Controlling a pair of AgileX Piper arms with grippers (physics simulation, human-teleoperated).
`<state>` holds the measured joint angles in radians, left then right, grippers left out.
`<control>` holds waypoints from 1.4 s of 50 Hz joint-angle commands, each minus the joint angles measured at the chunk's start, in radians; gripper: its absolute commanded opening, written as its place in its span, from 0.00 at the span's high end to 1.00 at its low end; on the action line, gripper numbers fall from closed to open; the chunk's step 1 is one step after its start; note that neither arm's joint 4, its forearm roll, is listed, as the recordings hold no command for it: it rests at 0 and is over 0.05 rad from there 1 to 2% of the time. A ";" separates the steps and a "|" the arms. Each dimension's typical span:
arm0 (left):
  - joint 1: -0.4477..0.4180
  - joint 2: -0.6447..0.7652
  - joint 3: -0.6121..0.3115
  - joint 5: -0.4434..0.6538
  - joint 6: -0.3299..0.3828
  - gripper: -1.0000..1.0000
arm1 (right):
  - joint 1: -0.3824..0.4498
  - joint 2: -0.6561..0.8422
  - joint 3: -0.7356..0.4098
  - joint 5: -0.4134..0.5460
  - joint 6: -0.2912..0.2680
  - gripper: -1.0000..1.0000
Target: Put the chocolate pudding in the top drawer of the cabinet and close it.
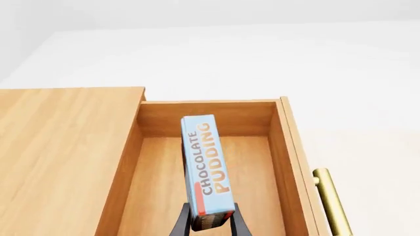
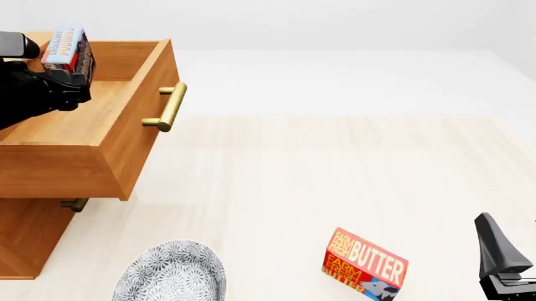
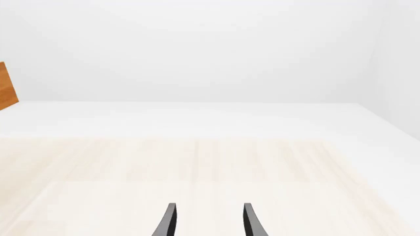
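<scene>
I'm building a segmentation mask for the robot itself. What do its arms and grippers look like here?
Both are plain black, with no visible markings or cables. The left arm is a blocky dark mass. The left gripper and right gripper each have two slim, tapered, slightly curved fingers. The front view shows the right gripper as a pointed blade on a ridged base.

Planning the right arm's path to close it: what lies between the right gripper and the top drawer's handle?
In the front view, only bare table lies between the right gripper and the handle; the butter box sits just below that line.
</scene>
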<state>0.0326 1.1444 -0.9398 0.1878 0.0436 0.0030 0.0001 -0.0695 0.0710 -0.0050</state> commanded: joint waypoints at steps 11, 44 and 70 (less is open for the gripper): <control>0.029 0.083 -0.004 -0.040 0.027 1.00 | 0.000 0.000 0.000 0.000 0.000 0.00; 0.065 0.149 0.017 -0.104 0.013 1.00 | 0.000 0.000 0.000 0.000 0.000 0.00; 0.041 0.105 0.025 -0.073 -0.012 0.00 | 0.000 0.000 0.000 0.000 0.000 0.00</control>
<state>0.0745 1.2671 -0.9248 0.1026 0.0351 0.0030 0.0001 -0.0695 0.0710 -0.0050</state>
